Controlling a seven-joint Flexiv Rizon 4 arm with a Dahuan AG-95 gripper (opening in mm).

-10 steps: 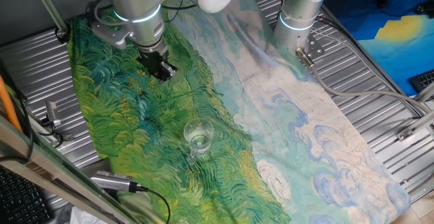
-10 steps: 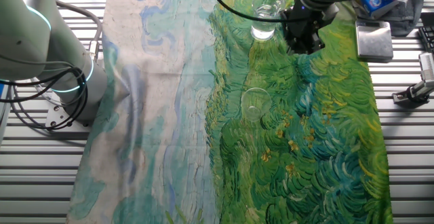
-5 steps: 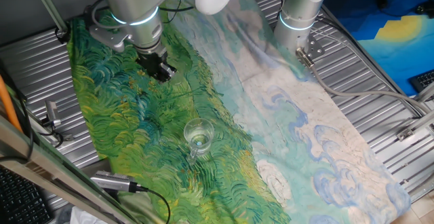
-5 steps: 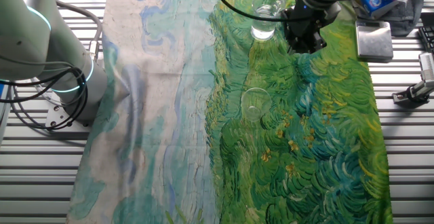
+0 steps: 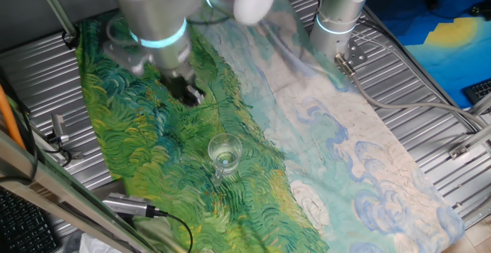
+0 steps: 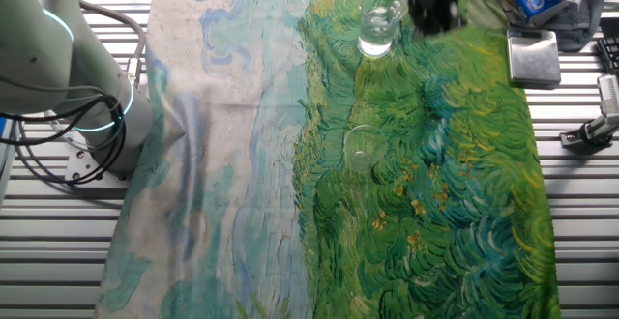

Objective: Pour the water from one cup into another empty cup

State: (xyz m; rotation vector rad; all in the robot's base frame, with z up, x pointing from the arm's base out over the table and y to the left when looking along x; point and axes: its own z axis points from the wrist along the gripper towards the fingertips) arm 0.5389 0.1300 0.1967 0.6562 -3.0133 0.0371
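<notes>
Your gripper [image 5: 186, 93] hangs in the upper left of the one fixed view, blurred, carrying nothing; the blur hides the jaws, so you cannot tell whether they are spread or closed. It is higher than both cups, which reads as the approach stage: nothing is grasped yet and no pouring has begun.

Both cups stand upright on the painted cloth [image 5: 337, 153] that covers the tabletop, apart from each other, which leaves you room to come at either one from the side.

In the one fixed view you see a single cup [image 5: 224, 154] at lower centre, with glints inside that may be water, though that is a judgement. The arm blocks the place where the other would be.

The other fixed view gives you what that one hides: the first cup [image 6: 377, 29] near the top edge, just left of the gripper [image 6: 432, 5], and a second cup [image 6: 363, 148] at mid-frame. The top cup shows a bright band low down, so the water may be there; you cannot settle which is full.
</notes>
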